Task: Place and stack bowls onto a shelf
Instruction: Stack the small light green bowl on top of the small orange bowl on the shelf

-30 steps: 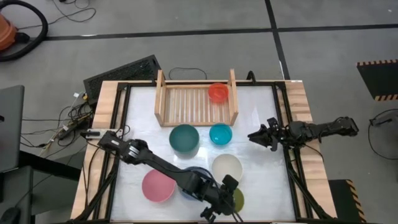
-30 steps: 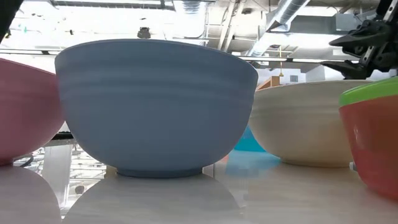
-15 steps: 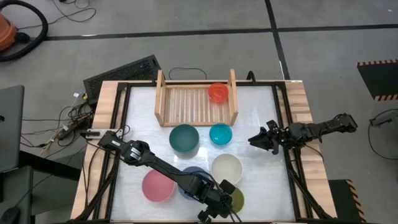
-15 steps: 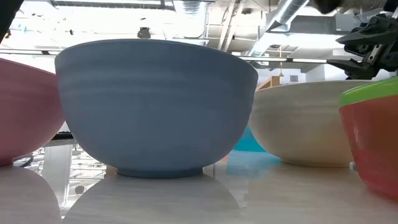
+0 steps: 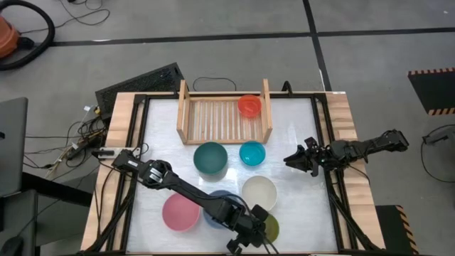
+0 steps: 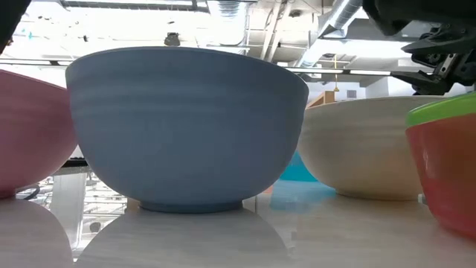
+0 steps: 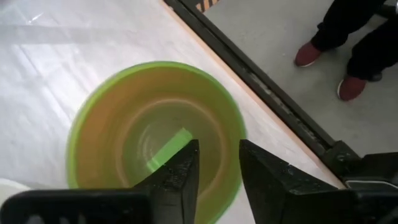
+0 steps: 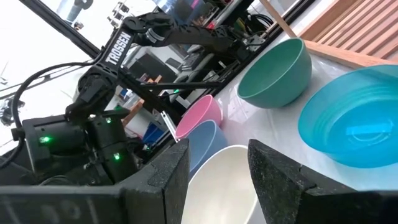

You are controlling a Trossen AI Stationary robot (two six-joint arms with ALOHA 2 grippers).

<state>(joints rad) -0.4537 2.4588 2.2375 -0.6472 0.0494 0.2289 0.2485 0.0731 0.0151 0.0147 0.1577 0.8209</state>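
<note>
A green-rimmed bowl (image 7: 152,130), orange-tinted inside, stands on its base at the table's near right (image 5: 271,227); in the low view red-orange shows below its green rim (image 6: 446,149). My left gripper (image 7: 219,168) is open above it, one finger inside the bowl and one outside the rim (image 7: 239,134), with a gap on both sides. Pink (image 5: 180,212), grey-blue (image 6: 186,126), cream (image 5: 259,192), teal (image 5: 210,158) and light-blue (image 5: 252,153) bowls stand on the table. A red-orange bowl (image 5: 249,106) sits in the wooden shelf (image 5: 213,117). My right gripper (image 5: 290,158) waits open at the table's right edge.
My left arm stretches over the grey-blue bowl and hides part of it. The table's black frame (image 7: 280,106) runs close beside the green bowl. A person's shoes (image 7: 351,87) show on the floor past that edge. The shelf's left and middle slats are bare.
My left gripper has sunk a little toward the green bowl; in the low view its dark arm now shows at the top right. The bowls have stayed where they were.
</note>
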